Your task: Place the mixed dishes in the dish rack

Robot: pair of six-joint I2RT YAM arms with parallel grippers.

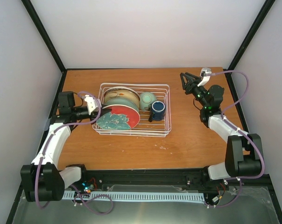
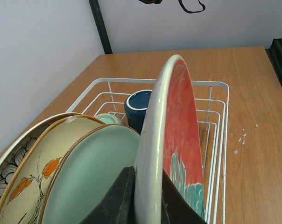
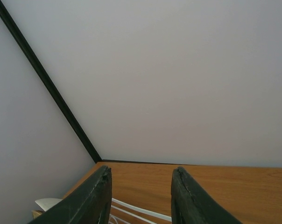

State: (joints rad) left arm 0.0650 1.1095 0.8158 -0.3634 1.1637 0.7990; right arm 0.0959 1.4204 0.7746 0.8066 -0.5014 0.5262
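Note:
The white wire dish rack [image 1: 168, 109] sits left of the table's middle. My left gripper [image 1: 100, 112] is shut on the rim of a red-and-teal plate [image 1: 120, 117], which is held up over the rack's front left part. In the left wrist view both fingers [image 2: 117, 200] pinch that plate [image 2: 185, 126]. Behind it lean a teal plate [image 2: 94, 172], a cream leaf plate [image 2: 38, 163] and a petal-patterned plate [image 2: 3, 172]. A pale-green cup [image 1: 147, 98] and a dark blue mug [image 1: 158, 109] stand in the rack's right part. My right gripper [image 1: 188, 80] hangs open and empty above the back right of the table [image 3: 142, 170].
Black frame posts [image 1: 45, 35] and pale walls enclose the wooden table [image 1: 197, 140] on three sides. Small white crumbs [image 2: 239, 140] lie on the wood just in front of the rack. A rack wire [image 3: 141, 211] shows low in the right wrist view.

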